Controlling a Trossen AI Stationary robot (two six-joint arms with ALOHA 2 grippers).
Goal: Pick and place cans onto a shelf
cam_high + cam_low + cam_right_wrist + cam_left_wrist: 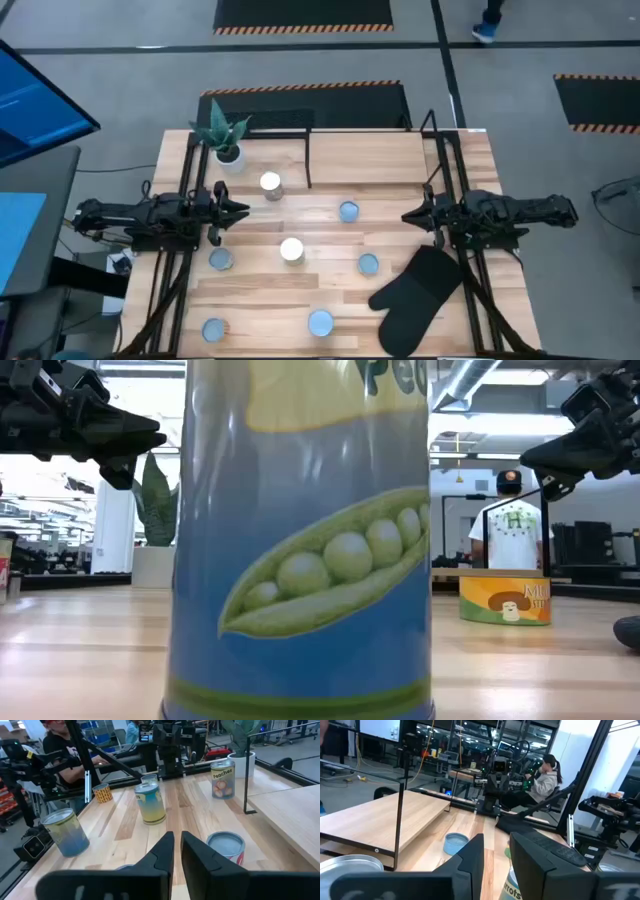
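- High view shows seven cans scattered over the table (400,150), none on the shelf (309,160) yet, so the job looks like it's at the very start.
- Left gripper (235,210) hovers at the left edge, empty, fingers a narrow gap apart. It points in toward the silver-topped can (270,184) just beside it, which I'd guess is the first pick.
- Right gripper (412,216) waits at the right edge, empty, fingers nearly closed. The blue-topped can (348,211) is its nearest one.
- Shelf sits at the far side, plant pot (229,155) near its left end, so both arms can reach it.
- Black oven mitt (415,297) lies near right, close to another can (368,264); could get in the way.
- Pea can (305,540) fills the low view, standing right at that camera.
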